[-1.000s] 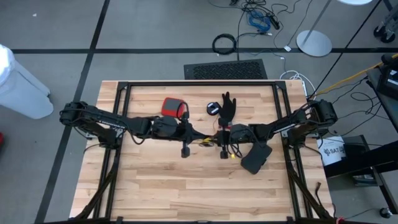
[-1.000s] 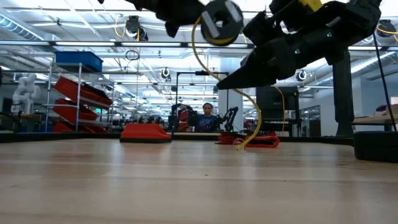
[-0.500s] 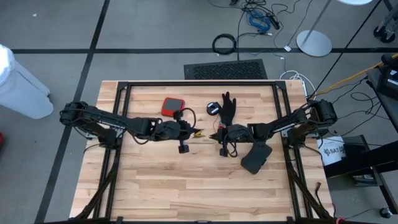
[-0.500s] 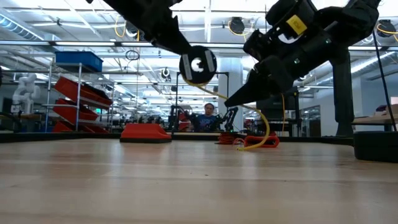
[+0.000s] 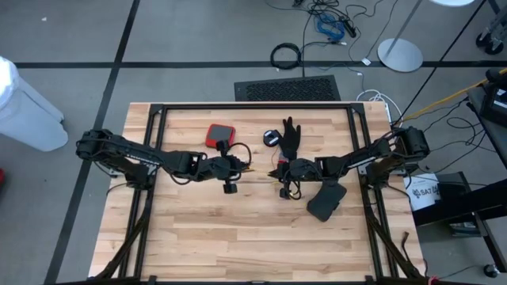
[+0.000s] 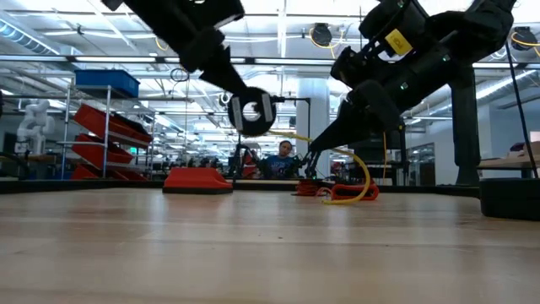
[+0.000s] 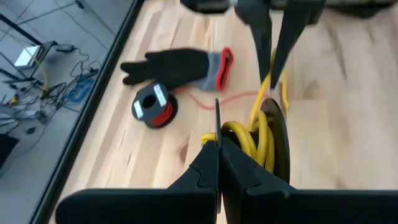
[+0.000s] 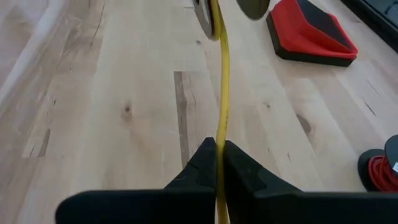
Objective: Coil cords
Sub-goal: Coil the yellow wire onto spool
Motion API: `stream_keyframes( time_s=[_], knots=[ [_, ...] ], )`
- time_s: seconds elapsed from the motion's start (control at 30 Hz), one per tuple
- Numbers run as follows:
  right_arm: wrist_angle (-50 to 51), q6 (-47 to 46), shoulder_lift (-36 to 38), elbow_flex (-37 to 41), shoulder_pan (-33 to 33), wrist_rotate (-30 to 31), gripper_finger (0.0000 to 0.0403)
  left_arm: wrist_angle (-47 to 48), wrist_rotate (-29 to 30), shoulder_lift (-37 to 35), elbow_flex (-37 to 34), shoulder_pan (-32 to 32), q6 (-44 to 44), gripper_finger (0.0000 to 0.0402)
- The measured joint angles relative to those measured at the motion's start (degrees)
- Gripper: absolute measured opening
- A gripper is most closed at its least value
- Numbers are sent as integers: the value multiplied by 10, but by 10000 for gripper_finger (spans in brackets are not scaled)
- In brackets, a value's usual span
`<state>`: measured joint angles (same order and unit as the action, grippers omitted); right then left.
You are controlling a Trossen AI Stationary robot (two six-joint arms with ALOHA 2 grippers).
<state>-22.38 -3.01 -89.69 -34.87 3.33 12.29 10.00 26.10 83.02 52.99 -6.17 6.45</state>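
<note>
- The left gripper (image 5: 234, 168) is clamped on the black reel (image 6: 251, 112) of the yellow cord (image 8: 222, 93), holding it above the desk (image 5: 238, 237) near its middle.
- The yellow cord runs taut from that reel to the right gripper (image 5: 277, 172), whose fingers are pinched together on it.
- The red-orange cord's reel (image 7: 153, 106) lies on the desk beside a black glove (image 7: 171, 66).
</note>
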Motion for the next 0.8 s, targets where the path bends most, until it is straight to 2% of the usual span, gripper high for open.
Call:
stream_keyframes(
  time_s=[0.23,0.43,0.53,0.67,0.8],
  knots=[
    [-24,-9,0,0,0,-3,0,-13,16,1,-33,0,5,0],
    [-80,-9,0,-1,0,-18,0,-38,52,34,-37,0,22,0],
    [-85,-13,0,-9,0,-20,0,-80,79,64,-37,0,42,0],
    [-88,-13,0,-24,0,-17,0,-153,154,100,-37,1,54,0],
    [-95,-14,0,-35,0,-5,0,-231,194,121,-37,1,64,0]
  ],
)
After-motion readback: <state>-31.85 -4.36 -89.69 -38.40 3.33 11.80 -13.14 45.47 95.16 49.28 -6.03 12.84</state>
